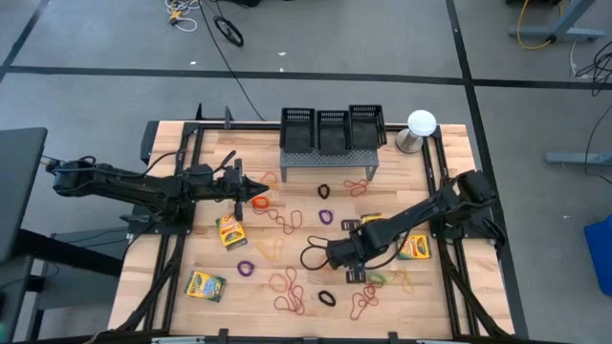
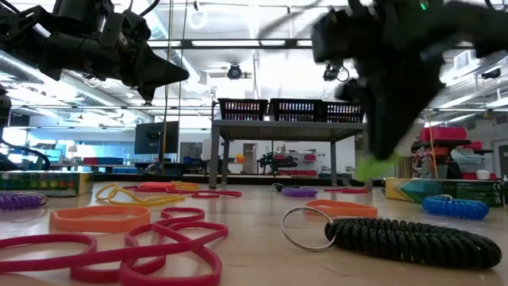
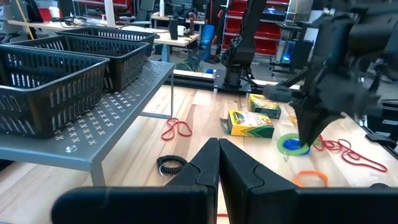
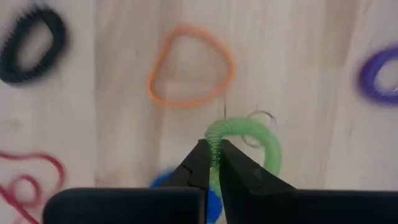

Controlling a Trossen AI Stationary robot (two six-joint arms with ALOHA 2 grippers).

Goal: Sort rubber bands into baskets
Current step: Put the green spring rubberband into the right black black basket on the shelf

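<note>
Pinching a green coiled band (image 4: 244, 144), right gripper (image 4: 212, 160) hides a blue band (image 4: 163, 181) — left gripper (image 3: 217, 163) pressed together above the wooden table (image 1: 268, 250); workshop behind.

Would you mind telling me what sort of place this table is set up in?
Most likely a robotics lab or workshop. The low view looks past the wooden table into a large open hall with exposed ceiling ducts, and red parts shelving and workbenches stand behind in the left wrist view.
</note>
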